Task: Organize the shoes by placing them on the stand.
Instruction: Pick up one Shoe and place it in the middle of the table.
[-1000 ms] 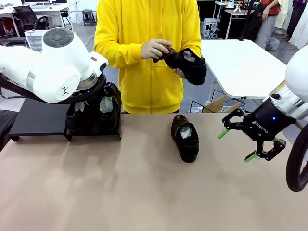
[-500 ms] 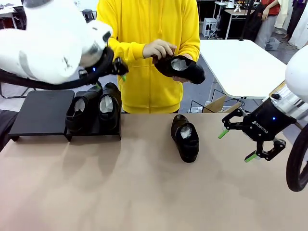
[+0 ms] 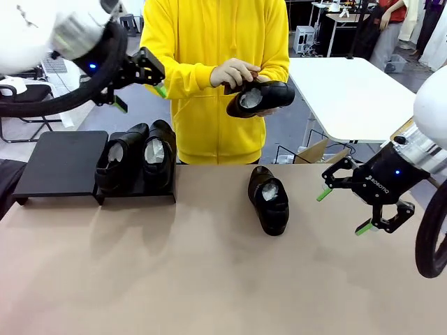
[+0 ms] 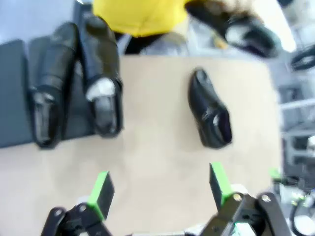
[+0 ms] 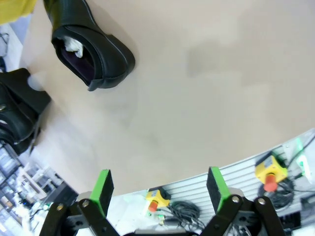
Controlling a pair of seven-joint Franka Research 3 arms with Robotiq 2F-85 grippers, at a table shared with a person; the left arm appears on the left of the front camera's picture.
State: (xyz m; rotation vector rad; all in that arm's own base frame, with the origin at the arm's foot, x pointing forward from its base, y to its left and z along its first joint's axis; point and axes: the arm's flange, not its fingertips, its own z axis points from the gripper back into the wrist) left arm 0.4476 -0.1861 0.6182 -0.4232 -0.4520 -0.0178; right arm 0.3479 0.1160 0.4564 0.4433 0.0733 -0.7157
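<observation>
Two black shoes [image 3: 122,164] [image 3: 159,157] with white paper inside stand side by side on the right panel of the low black stand [image 3: 59,164]. A third shoe [image 3: 270,200] lies on the table's middle, also seen as the shoe [image 4: 210,115] and the shoe [image 5: 91,49]. The person in yellow holds a fourth shoe [image 3: 262,98] at chest height, with a brown brush [image 3: 241,75] on it. My left gripper [image 3: 141,98] hangs open high above the stand, holding nothing; below my left gripper [image 4: 161,187] lie the stand's shoes [image 4: 101,83]. My right gripper [image 3: 343,211] hovers open and empty right of the third shoe.
The tan table [image 3: 209,279] has free room in front and between the stand and the lone shoe. The stand's left panel [image 4: 12,93] is bare. A white table [image 3: 349,91] stands behind the person on the right.
My left arm has risen from just over the stand's shoes to well above them, uncovering both. The person has turned the held shoe. My right arm stayed still.
</observation>
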